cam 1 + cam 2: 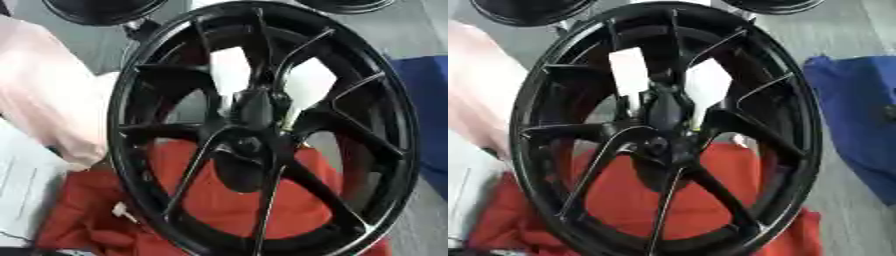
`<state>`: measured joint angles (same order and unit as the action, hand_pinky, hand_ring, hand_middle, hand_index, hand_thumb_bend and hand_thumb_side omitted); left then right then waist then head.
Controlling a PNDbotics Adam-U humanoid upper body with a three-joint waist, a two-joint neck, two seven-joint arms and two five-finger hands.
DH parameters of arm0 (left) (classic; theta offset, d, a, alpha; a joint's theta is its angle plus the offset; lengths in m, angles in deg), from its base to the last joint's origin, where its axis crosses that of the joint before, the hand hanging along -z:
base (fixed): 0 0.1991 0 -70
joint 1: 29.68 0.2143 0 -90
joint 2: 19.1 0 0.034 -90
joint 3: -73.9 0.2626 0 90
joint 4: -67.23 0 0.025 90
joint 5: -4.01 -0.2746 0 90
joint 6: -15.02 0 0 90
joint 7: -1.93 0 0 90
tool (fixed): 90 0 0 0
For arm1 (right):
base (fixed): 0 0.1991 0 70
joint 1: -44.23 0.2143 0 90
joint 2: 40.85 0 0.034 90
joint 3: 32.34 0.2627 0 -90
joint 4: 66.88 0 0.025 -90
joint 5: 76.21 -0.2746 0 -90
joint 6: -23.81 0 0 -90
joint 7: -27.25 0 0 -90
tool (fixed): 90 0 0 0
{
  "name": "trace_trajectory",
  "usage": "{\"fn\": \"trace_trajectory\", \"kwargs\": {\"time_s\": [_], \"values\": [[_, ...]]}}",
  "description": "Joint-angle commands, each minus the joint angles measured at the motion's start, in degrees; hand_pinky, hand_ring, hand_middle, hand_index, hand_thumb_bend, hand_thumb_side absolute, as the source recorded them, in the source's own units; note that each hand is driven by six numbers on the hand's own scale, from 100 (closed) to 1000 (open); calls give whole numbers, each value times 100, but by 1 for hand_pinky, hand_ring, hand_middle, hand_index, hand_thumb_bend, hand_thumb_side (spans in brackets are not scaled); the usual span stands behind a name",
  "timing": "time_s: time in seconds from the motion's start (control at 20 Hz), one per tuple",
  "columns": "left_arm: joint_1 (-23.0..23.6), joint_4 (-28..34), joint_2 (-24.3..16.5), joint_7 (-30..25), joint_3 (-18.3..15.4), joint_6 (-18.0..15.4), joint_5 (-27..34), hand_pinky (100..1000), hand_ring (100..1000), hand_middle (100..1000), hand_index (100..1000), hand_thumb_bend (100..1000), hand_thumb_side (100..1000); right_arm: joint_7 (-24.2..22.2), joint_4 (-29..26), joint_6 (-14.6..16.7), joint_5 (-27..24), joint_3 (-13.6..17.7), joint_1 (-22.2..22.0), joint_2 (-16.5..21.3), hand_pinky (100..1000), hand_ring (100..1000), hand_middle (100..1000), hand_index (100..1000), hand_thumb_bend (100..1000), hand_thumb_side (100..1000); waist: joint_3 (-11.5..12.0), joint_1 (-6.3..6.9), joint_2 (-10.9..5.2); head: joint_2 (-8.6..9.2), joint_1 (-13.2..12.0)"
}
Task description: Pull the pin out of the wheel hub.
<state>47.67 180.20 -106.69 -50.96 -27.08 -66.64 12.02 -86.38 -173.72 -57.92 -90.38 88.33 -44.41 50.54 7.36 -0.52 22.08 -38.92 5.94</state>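
A black wheel [262, 130] is seen standing tilted, filling the middle of both views, its spokes meeting at the hub [254, 112]. Two white gripper fingers appear to be set at the hub, but whether they are spread or pinching cannot be told. The pin cannot be made out. A red cloth [219, 200] lies behind the wheel, a blue cloth [859, 115] at the right, and a pink sleeve [44, 95] at the left touching the rim.

Even daylight, soft blur (perhaps motion)
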Motion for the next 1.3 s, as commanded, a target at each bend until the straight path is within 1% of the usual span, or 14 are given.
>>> {"fn": "trace_trajectory", "kwargs": {"time_s": [0.05,0.2,0.35,0.45,0.5,0.6,0.65,0.75,0.9,1.1,1.2,1.3], "values": [[-9,110,-113,-15,-49,-9,-16,655,507,435,706,332,559,33,-198,162,-94,-5,-51,392,841,550,532,760,100,522,6,-11,-174,-51,41],[-2,108,-135,-14,-52,-7,-27,654,507,435,706,332,559,150,-431,430,-179,-70,-163,798,843,573,551,767,100,521,8,-29,-191,-66,45],[10,101,-174,-24,-44,1,-34,655,507,435,706,331,558,147,-713,697,-183,-183,-239,1227,850,616,587,777,100,446,29,-59,-212,-91,44],[21,98,-213,-37,-36,5,-46,655,507,435,707,330,558,29,-760,867,-132,-291,-199,1503,859,664,628,782,100,421,42,-89,-239,-118,54],[26,96,-232,-45,-30,9,-52,655,507,435,707,329,558,-43,-768,948,-78,-362,-155,1634,863,696,659,785,100,384,50,-106,-252,-125,62],[36,86,-270,-71,-11,25,-63,655,508,435,707,328,560,-201,-773,1111,58,-541,-32,1899,863,718,678,784,100,210,66,-139,-280,-147,79],[42,81,-288,-87,-4,36,-71,655,508,436,708,329,561,-284,-774,1196,115,-626,31,2037,865,735,694,787,100,149,71,-152,-291,-157,86],[51,72,-324,-110,0,57,-85,655,508,436,708,330,561,-446,-775,1358,250,-787,150,2301,870,765,727,795,100,114,82,-177,-308,-171,98],[55,58,-371,-133,1,81,-94,656,508,436,709,331,562,-705,-775,1618,502,-1049,312,2723,871,793,753,801,100,138,106,-214,-318,-171,120],[62,52,-393,-152,0,95,-90,656,508,436,709,332,563,-1067,-775,1980,862,-1320,572,3311,873,813,772,806,100,173,137,-246,-306,-151,162],[61,52,-403,-158,3,97,-88,656,508,436,709,331,564,-1246,-775,2159,1041,-1467,735,3601,874,831,785,805,100,233,136,-257,-303,-146,189],[61,50,-409,-164,9,99,-85,656,508,436,709,331,564,-1420,-775,2333,1215,-1653,938,3885,873,838,791,805,100,263,135,-261,-298,-138,228]]}}
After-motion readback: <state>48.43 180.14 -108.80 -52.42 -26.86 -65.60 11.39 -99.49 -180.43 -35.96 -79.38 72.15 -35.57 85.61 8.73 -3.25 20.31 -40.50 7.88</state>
